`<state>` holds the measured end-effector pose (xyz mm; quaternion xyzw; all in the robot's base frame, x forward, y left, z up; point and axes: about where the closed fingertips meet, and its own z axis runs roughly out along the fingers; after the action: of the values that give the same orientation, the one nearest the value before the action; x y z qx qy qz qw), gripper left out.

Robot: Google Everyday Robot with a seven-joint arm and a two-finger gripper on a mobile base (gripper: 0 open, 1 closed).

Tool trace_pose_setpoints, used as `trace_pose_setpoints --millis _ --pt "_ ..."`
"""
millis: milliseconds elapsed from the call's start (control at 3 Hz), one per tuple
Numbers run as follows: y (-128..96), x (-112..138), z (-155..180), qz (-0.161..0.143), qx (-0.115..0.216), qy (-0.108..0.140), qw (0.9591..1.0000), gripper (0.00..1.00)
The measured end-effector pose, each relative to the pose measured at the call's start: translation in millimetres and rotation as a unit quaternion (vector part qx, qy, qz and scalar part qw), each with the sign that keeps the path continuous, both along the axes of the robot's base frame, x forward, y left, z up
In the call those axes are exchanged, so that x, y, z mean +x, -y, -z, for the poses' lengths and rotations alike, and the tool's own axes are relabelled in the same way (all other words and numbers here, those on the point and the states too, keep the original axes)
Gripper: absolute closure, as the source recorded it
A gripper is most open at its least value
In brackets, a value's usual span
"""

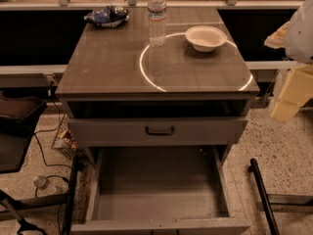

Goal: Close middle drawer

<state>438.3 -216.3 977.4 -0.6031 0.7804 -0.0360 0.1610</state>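
The cabinet (156, 89) stands in the middle of the camera view. The middle drawer (159, 225) is pulled far out toward me. Its long bare box (159, 190) is empty, and its low front lies at the frame's bottom edge. Above it, the taller-fronted top drawer (122, 131) with a dark bar handle (159, 130) stands slightly out, with a dark gap over it. My gripper (289, 94) is at the right edge, beside the cabinet's top right corner. It is higher than the countertop, apart from both drawers and holding nothing that I can see.
On the cabinet top stand a water bottle (157, 16), a white bowl (206, 37) and a dark snack bag (106, 16). A dark chair (14, 126), cables and a wire basket (62, 136) are on the floor at left. A black bar (261, 190) lies at right.
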Motion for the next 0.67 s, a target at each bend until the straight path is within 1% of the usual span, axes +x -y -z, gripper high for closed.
trace_pose_setpoints --millis 333,667 --pt "0.0 0.0 0.0 0.0 0.0 0.0 1.0 0.0" --pt "-0.6 0.1 -2.4 0.0 0.0 0.005 1.0 0.15"
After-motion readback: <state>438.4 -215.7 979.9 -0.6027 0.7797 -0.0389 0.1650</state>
